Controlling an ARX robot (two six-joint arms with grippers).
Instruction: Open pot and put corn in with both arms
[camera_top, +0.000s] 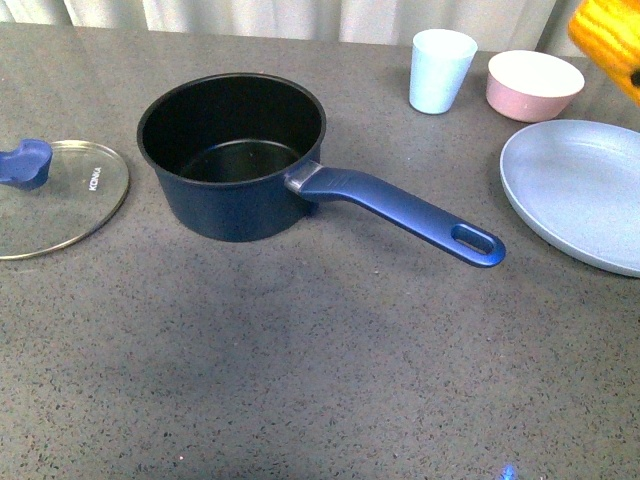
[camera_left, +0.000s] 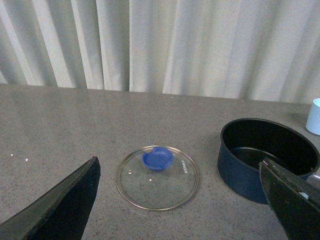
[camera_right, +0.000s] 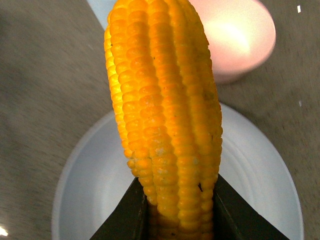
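We see a dark blue pot standing open near the middle of the grey table. Its black inside is empty, and its long handle points right toward a pale blue plate. The glass lid lies flat on the table to the left of the pot, apart from it, with its blue knob facing up. Behind the plate, a pale blue cup and a pink bowl stand side by side.

The corn shows at the far right edge of the front view, held in the air above the plate. In the right wrist view we see the right pincer clamped on one end of the corn, with the plate beneath it and the pink bowl beyond. In the left wrist view the left pincer is spread wide and holds nothing, with the lid and pot ahead of it.
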